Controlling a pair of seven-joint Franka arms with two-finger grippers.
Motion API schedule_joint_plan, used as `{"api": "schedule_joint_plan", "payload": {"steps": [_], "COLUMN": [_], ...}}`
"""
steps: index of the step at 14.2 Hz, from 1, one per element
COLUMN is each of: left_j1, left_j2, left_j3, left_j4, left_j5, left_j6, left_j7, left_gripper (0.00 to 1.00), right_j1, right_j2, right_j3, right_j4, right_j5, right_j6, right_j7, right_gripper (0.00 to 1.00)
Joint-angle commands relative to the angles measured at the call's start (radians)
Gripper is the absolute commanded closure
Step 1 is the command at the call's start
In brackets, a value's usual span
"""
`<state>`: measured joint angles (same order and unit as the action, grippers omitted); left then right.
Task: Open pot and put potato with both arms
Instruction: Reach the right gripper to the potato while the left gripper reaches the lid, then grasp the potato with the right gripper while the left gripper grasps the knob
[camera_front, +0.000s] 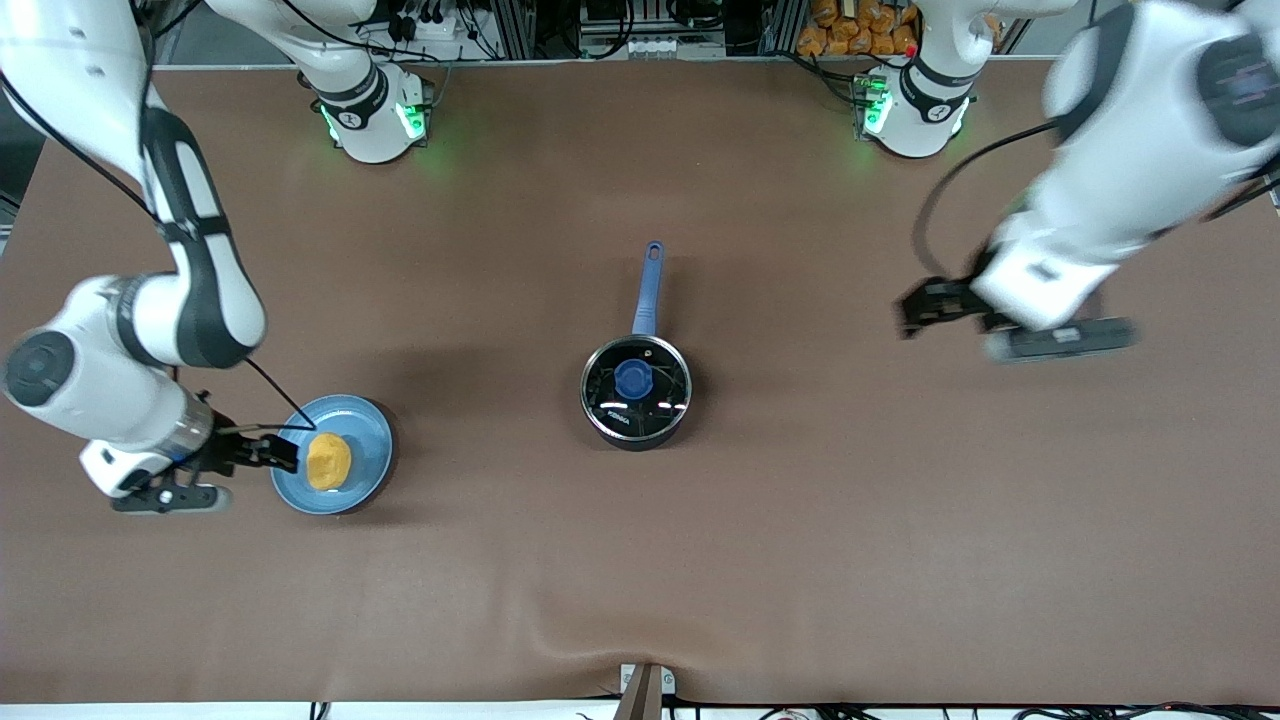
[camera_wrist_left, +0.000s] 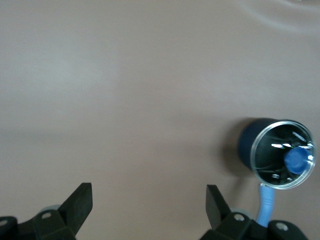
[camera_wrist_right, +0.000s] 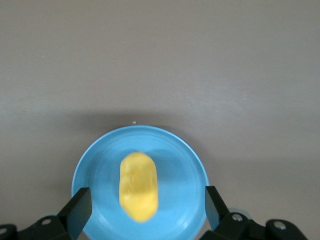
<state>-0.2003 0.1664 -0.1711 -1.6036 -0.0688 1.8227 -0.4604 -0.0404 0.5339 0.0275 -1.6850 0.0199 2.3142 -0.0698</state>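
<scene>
- The pot (camera_front: 636, 392) stands on the brown desk (camera_front: 800, 560) about midway between the two arms' ends, its glass lid (camera_wrist_left: 283, 154) with a blue knob (camera_front: 633, 378) still on and its long blue handle (camera_front: 648, 290) pointing toward the robots' bases.
- The potato (camera_front: 328, 461) lies on a light-blue plate (camera_front: 370, 440) toward the right arm's end of the desk, a little nearer the front camera than the pot.
- The right gripper (camera_front: 285, 450) hangs well above the plate's rim, on the side away from the pot, fingers spread; in the right wrist view the two fingertips (camera_wrist_right: 80, 207) flank the plate (camera_wrist_right: 95, 165) with the potato (camera_wrist_right: 139, 186) between them, not touching it.
- The left gripper (camera_front: 912, 314) is up over bare desk toward the left arm's end, well apart from the pot, fingers (camera_wrist_left: 80, 200) spread and holding nothing.
- The left arm is blurred in the front view, but its gripper can still be made out.
- In the left wrist view the pot's (camera_wrist_left: 255, 145) handle (camera_wrist_left: 266, 204) is partly hidden by the gripper body.
- The lid's reflections hide what is in the pot.
</scene>
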Motion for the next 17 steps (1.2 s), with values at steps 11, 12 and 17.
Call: {"api": "schedule_joint_plan", "payload": {"steps": [11, 12, 17], "left_j1": [-0.422, -0.438, -0.476], "left_j2": [0.392, 0.410, 0.476], "left_j3": [0.016, 0.016, 0.027], "left_j4": [0.201, 0.202, 0.209], "left_j5": [0.127, 0.138, 0.158], "left_j6": [0.254, 0.274, 0.332], "left_j7": [-0.414, -0.425, -0.428], "left_gripper": [0.00, 0.00, 0.00], "right_j1": [0.016, 0.013, 0.010], "right_j2": [0.135, 0.138, 0.150], "right_j3": [0.000, 0.000, -0.001], "right_j4": [-0.012, -0.012, -0.013], "right_j5": [0.064, 0.064, 0.066], "right_j6": [0.062, 0.063, 0.074], "right_j7": [-0.008, -0.008, -0.008], "right_gripper": [0.00, 0.00, 0.04]}}
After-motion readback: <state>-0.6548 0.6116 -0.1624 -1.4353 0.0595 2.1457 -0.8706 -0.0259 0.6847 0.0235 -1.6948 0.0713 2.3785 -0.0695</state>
